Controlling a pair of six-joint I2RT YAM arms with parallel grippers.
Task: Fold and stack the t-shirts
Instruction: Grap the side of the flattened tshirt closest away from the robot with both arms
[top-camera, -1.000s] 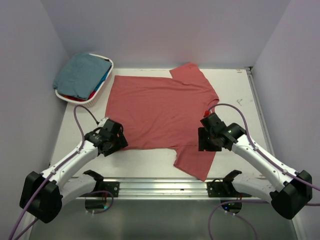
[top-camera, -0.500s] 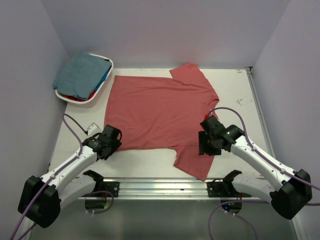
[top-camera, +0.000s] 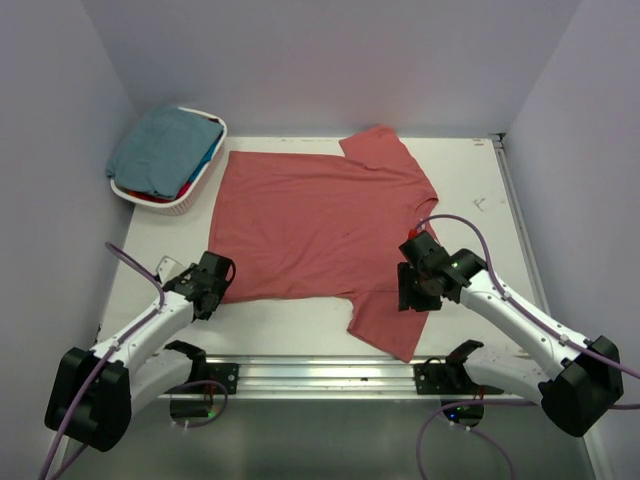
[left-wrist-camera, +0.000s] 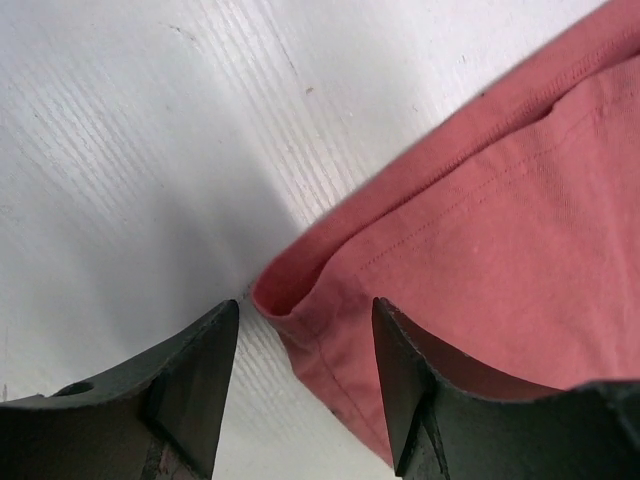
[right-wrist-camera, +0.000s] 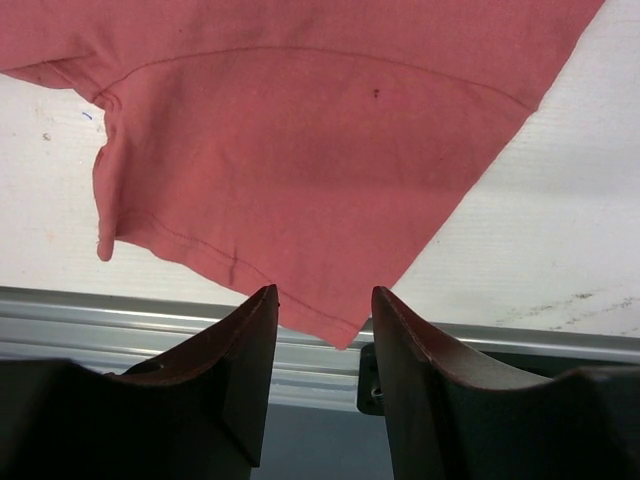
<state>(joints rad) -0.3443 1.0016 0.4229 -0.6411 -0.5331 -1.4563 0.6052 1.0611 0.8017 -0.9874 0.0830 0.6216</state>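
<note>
white tabletop (top-camera: 470, 190) held the brick-red t-shirt (top-camera: 320, 220) spread flat, a teal t-shirt (top-camera: 165, 148) heaped in the far-left basket (top-camera: 203, 182). left gripper (left-wrist-camera: 305, 310), jaws apart, straddled the near hem corner; right gripper (right-wrist-camera: 324, 292), jaws apart, hung over the sleeve tip. each should bite past the edge before lifting.

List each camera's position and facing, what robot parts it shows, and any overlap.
Top external: above and behind the robot, looking down at the table; left gripper and right gripper show.
Left wrist: on the left arm, looking down at a hem corner of the red t-shirt; its fingers show.
Right wrist: on the right arm, facing the near rail over a sleeve; its fingers show.
Shared: all three show the red t-shirt.
</note>
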